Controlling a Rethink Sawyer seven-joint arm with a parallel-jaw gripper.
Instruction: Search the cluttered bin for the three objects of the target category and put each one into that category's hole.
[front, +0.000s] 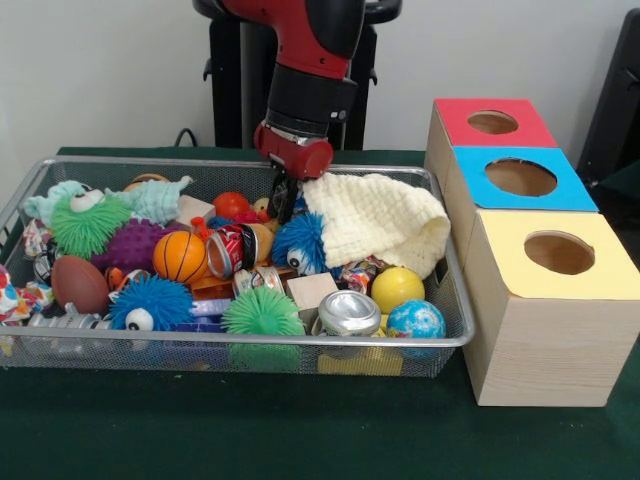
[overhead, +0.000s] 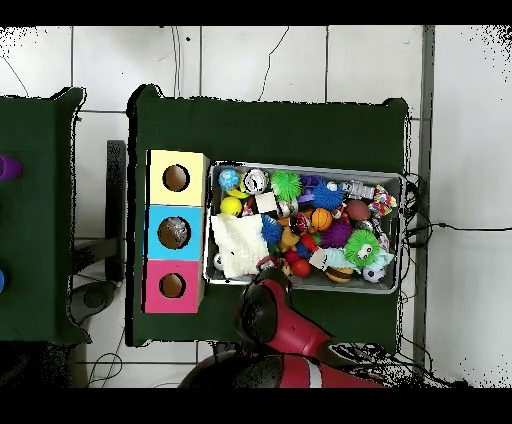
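The gripper (front: 283, 203) hung low in the wire bin (front: 452, 335), beside the cream cloth (front: 385, 222); I couldn't tell if its tips were parted. A wrinkly packet (front: 357, 273) lay below the cloth's edge, its axis unclear. I'd lift the cloth first to search properly.

The gripper (front: 284, 200) is sunk among toys in the bin (front: 250, 345), its fingertips hidden; the bin's left end is cut off.
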